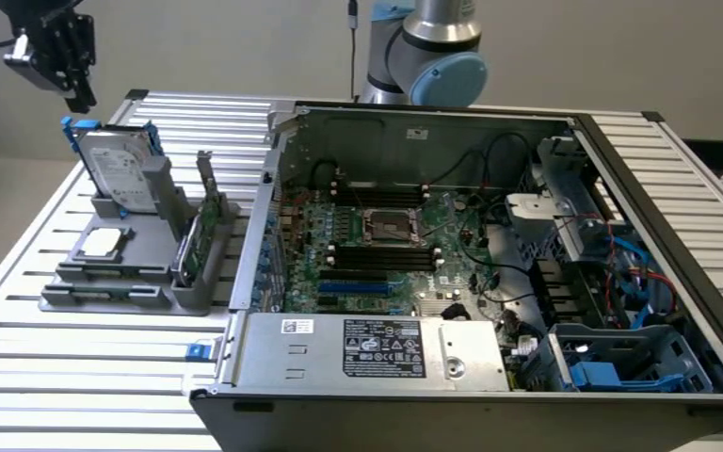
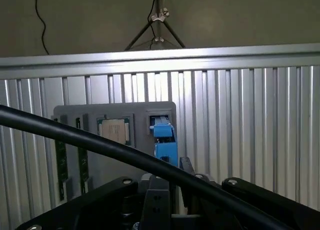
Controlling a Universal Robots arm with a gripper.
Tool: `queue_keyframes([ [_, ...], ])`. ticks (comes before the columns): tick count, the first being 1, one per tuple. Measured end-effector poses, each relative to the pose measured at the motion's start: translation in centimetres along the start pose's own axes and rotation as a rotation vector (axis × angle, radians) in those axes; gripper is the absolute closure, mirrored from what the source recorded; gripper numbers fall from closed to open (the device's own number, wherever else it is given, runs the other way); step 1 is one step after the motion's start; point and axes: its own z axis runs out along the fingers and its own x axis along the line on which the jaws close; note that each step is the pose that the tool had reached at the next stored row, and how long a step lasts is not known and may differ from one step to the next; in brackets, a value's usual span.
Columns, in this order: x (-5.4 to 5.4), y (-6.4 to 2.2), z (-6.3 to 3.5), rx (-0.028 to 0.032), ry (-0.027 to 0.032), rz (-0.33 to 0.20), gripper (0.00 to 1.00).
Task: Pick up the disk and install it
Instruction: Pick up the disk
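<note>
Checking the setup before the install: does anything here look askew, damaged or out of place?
Nothing stands out. The disk stands on edge in the grey holder, with the gripper above it.

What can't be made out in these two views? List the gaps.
- Exterior view: the print on the disk label is too small to read.
- Wrist view: the disk is seen edge-on. Its lower end is hidden by the cable.
- Exterior view: the inside of the cage at the case corner is hidden by its own wall, so whether a slot is free is unclear.
</note>
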Motion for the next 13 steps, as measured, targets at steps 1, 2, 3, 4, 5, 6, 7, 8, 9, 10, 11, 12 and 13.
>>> queue_keyframes([
  [1, 0.0, 0.01, 0.01, 0.0004, 0.0000, -0.001, 0.76],
  [2, 0.0, 0.01, 0.01, 0.0004, 0.0001, -0.001, 0.70],
  [3, 0.0, 0.01, 0.02, 0.0006, 0.0005, -0.001, 0.64],
  [4, 0.0, 0.01, 0.05, 0.0007, 0.0016, -0.001, 0.58],
  [5, 0.0, 0.01, 0.11, 0.0008, 0.0036, -0.001, 0.58],
  [6, 0.0, 0.01, 0.20, 0.0009, 0.0062, -0.001, 0.52],
  [7, 0.0, 0.01, 0.31, 0.0012, 0.0088, -0.001, 0.52],
  [8, 0.0, 0.00, 0.42, 0.0012, 0.0112, -0.001, 0.46],
  [9, 0.0, -0.01, 0.54, 0.0014, 0.0136, -0.002, 0.46],
  [10, 0.0, -0.01, 0.65, 0.0014, 0.0158, -0.002, 0.46],
  [11, 0.0, -0.01, 0.78, 0.0016, 0.0178, -0.002, 0.46],
  [12, 0.0, -0.02, 0.91, 0.0017, 0.0201, -0.003, 0.46],
  [13, 0.0, -0.02, 1.04, 0.0019, 0.0221, -0.003, 0.46],
])
